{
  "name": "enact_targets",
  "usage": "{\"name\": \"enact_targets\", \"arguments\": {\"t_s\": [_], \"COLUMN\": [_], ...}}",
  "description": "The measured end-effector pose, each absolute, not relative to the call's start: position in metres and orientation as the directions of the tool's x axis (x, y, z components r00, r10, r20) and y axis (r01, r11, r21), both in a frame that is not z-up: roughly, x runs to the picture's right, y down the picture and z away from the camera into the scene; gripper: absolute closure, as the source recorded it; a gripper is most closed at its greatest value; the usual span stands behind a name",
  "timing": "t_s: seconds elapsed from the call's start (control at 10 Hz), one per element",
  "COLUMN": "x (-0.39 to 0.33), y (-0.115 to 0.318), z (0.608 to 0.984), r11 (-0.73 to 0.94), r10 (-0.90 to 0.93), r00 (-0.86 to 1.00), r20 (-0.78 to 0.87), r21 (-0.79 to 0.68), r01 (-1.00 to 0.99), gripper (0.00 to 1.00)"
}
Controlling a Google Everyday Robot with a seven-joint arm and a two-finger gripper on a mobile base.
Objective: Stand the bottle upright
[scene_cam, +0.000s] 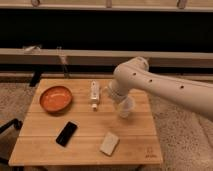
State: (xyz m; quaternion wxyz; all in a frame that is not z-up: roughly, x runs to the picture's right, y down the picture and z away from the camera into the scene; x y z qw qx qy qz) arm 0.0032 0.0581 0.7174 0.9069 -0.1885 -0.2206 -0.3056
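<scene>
Here, at the left end of the wooden counter (pixel 42 146), sits an orange bowl (pixel 55 98), right way up. Nearer the front edge and a little to its right lies a black phone (pixel 66 133), flat and at a slant.

Next comes the bottle (pixel 94 95), near the middle of the counter toward the back edge. It lies on its side, not standing. Its long axis runs from back to front, and its narrow end seems to point toward the front edge. It is apart from the bowl on its left, and nothing touches it.

Further right and close to the front edge rests a flat pale block (pixel 109 143), lying slightly askew.

Just right of the bottle hangs the claw (pixel 120 99), well above the counter and apart from the bottle. It is spread wide, and it does not hold the bottle. A translucent cup (pixel 126 107) stands upright directly beneath and beside it. Whether the claw touches the cup cannot be told.

The white arm (pixel 160 86) bends above the cup and stretches off past the right end of the counter and out of the frame.
</scene>
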Motion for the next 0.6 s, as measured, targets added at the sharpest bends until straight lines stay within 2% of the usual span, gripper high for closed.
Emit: {"name": "enact_targets", "arguments": {"t_s": [0.6], "x": [-0.045], "y": [0.035], "z": [0.756], "r11": [0.65], "r10": [-0.586], "r00": [0.627], "r20": [0.513], "r21": [-0.165], "r01": [0.742], "gripper": [0.2]}}
